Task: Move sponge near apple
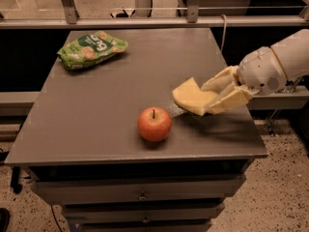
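Observation:
The red-orange apple [154,123] stands on the grey table [116,95], near its front edge. The pale yellow sponge [192,96] is just right of the apple and slightly behind it, low over the tabletop, tilted. My gripper [218,94] comes in from the right on a white arm and is opening around the sponge's right end, one finger above it and one below. A small gap lies between sponge and apple.
A green snack bag [91,48] lies at the table's back left. Drawers [140,195] sit below the front edge. A metal rail [154,21] runs behind the table. The table's right edge is under my gripper.

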You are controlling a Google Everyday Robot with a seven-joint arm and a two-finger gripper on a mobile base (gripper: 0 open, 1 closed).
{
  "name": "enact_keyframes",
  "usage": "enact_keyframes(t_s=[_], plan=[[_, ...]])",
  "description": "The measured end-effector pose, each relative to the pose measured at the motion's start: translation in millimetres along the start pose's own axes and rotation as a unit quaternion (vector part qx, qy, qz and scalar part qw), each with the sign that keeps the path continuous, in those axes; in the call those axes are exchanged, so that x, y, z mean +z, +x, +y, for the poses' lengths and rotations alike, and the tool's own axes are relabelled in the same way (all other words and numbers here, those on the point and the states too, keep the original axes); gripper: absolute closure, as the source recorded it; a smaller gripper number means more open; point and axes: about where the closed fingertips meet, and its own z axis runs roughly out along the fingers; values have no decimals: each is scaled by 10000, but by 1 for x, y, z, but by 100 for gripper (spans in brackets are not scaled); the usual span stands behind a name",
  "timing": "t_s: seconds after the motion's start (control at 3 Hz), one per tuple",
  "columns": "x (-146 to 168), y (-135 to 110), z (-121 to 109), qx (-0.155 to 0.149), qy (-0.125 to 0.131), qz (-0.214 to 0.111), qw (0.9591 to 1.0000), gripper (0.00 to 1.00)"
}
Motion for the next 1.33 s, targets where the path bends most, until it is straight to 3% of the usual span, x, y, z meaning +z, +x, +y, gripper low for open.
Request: enact_keyframes(t_s=[1.0,1.33], plan=[[18,7,15,-162,-623,-497,9967,12],[22,6,14,-220,-737,-586,9953,0]])
